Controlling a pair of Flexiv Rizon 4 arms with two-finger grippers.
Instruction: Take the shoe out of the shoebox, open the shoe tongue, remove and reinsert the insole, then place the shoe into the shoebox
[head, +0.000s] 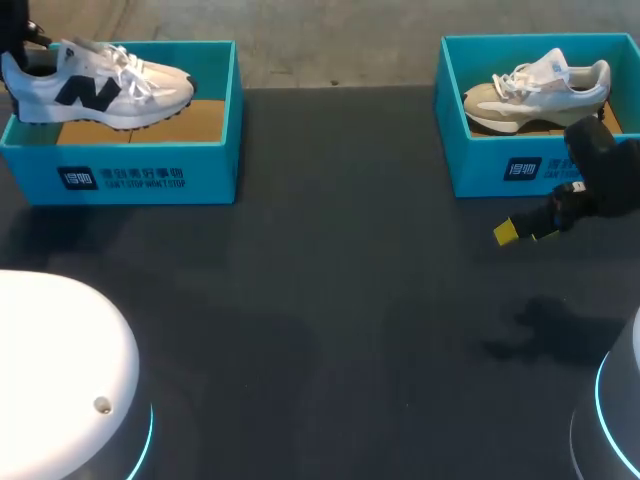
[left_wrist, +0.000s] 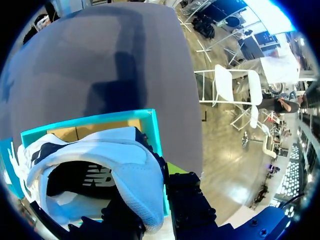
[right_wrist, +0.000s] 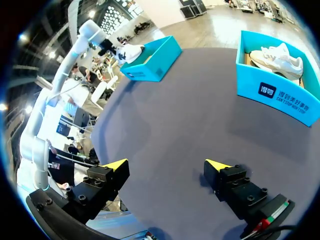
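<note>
Wide open table (head: 330, 300) down the middle, dark and bare between the two boxes, which sit well apart at the far corners. The left box (head: 140, 170) is hard by the table's left edge, the right box (head: 480, 165) by the right edge.

Left claw (left_wrist: 150, 197) is at the far left end of its box, pinching the shoe (head: 100, 85) by the heel collar. The shoe hangs over the left box, sole clear of the rim. Its long axis runs across the table: heel at the left edge, toe pointing right toward the middle.

Right claw (head: 520, 232) hangs over bare table just in front of the right box, fingers spread wide, gripping nothing. The other shoe (head: 540, 90) lies inside that box, toe pointing left.
</note>
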